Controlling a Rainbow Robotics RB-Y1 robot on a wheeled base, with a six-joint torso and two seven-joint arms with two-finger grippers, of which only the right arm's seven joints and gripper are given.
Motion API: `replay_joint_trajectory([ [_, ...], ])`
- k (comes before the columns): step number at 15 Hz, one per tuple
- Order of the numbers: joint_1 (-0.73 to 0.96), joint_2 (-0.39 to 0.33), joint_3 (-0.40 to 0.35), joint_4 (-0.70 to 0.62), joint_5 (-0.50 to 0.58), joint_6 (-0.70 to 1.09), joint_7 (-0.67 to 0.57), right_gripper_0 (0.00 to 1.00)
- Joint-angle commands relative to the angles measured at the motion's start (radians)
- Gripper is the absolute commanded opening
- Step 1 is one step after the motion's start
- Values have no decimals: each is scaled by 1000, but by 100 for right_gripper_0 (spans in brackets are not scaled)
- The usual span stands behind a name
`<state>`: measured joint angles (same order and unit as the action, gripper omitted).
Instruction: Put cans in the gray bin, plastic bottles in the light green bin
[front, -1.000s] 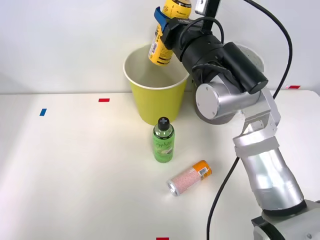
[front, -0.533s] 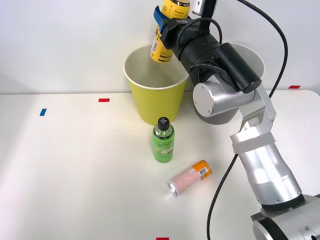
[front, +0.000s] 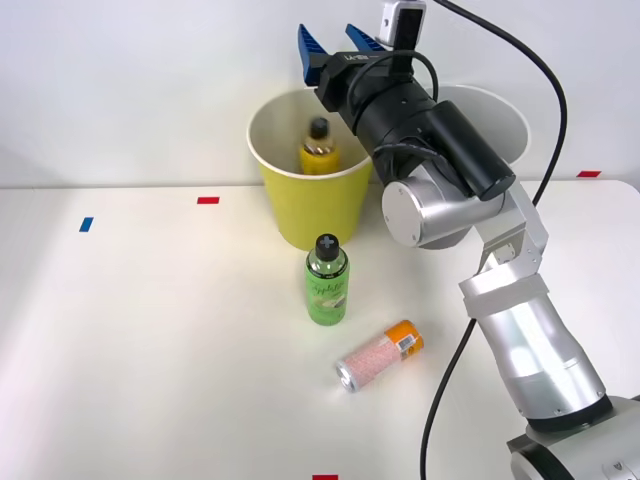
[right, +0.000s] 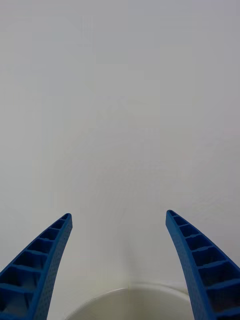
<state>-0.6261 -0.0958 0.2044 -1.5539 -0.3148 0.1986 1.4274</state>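
Front view: right gripper (front: 334, 36) spread wide, empty, above the light green bin (front: 310, 205); yellow bottle (front: 318, 150) inside the bin; gray bin (front: 505, 118) behind the arm; green bottle (front: 326, 280) upright nearer; can (front: 378, 356) lying near-right.
Wrist view: blue fingers (right: 35, 270) apart, holding nothing; white bin rim (right: 130, 297) between them.

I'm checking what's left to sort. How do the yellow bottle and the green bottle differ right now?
The yellow bottle is inside the light green bin, with its cap and shoulders showing above the near rim; the green bottle stands on the table in front of that bin. The yellow bottle has an opaque yellow body; the green bottle is clear green with a green label. Both are upright, have black caps, and neither is held by the open right gripper.
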Motion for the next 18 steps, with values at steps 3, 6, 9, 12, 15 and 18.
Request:
replay_joint_trajectory([
  [3,3,10,13,0,2,-11,16,62],
  [6,28,8,29,0,-4,-116,8,62],
  [9,131,-30,52,-81,-14,-249,-4,63],
  [12,339,-84,55,-321,-40,-258,-33,62],
  [15,571,-140,53,-515,-69,-304,-64,62],
  [18,783,-220,44,-586,-81,-430,-79,62],
])
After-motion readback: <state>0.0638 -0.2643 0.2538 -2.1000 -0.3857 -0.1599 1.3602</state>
